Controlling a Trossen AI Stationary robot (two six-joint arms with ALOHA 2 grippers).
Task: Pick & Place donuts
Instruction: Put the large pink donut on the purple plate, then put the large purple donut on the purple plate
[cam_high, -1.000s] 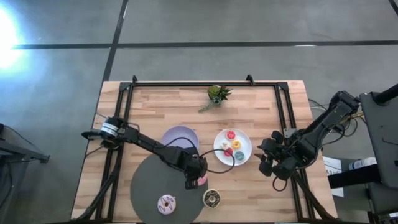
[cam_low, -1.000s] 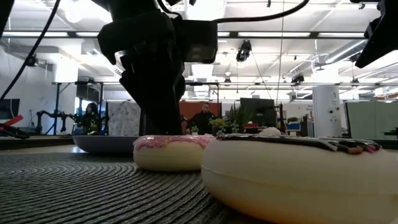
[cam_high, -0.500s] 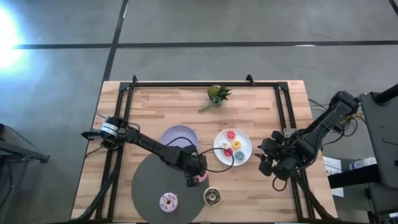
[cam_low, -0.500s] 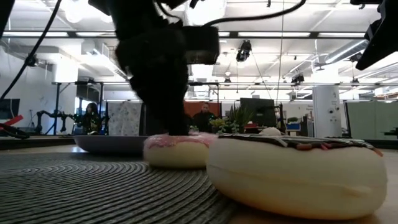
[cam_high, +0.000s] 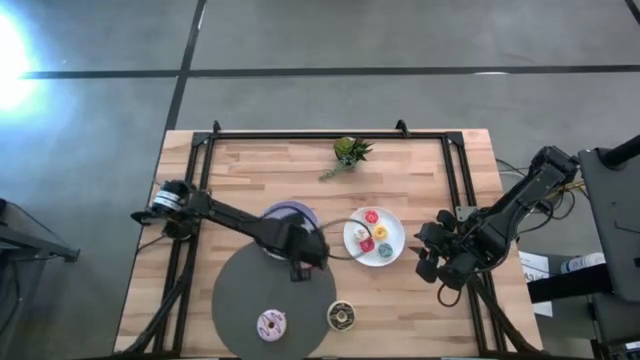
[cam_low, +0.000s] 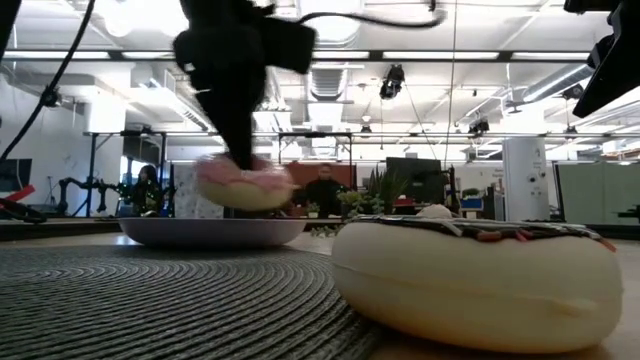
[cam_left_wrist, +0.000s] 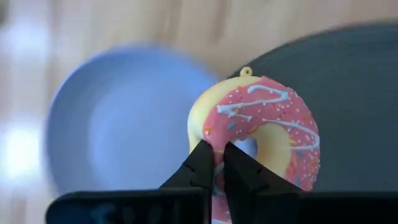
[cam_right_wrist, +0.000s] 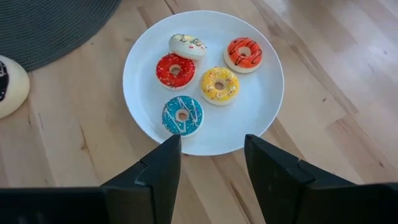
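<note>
My left gripper (cam_high: 302, 264) is shut on a pink-iced donut (cam_left_wrist: 264, 130) and hangs over the near rim of the lilac plate (cam_high: 288, 214), where that plate meets the dark grey disc (cam_high: 255, 295). In the low view the donut (cam_low: 243, 185) hangs above the lilac plate (cam_low: 210, 231). A purple-white donut (cam_high: 270, 323) lies on the disc. A chocolate donut (cam_high: 341, 316) lies on the wood by the disc. My right gripper (cam_high: 432, 262) is open and empty, right of the white plate (cam_high: 392, 250), which holds several donuts. My left gripper pinches the pink donut's ring (cam_left_wrist: 211, 134) between its two fingers, one finger (cam_left_wrist: 239, 169) at the hole and the other on the outer side. The fingers come from above, pointing down. The donut hangs tilted below them, lifted clear of plate and disc.
On the white plate (cam_right_wrist: 261, 118) lie red, white, orange, yellow and teal donuts. A small green plant (cam_high: 350, 152) stands at the far middle of the table. Black frame rails run along the table's left, right and far sides. Bare wood lies between the plates and the plant.
My left gripper has risen and gone toward the table's far edge and slightly left, from the disc's right rim to over the lilac plate. The pink donut, which rested on the disc's edge, is now lifted clear in the shut fingers.
</note>
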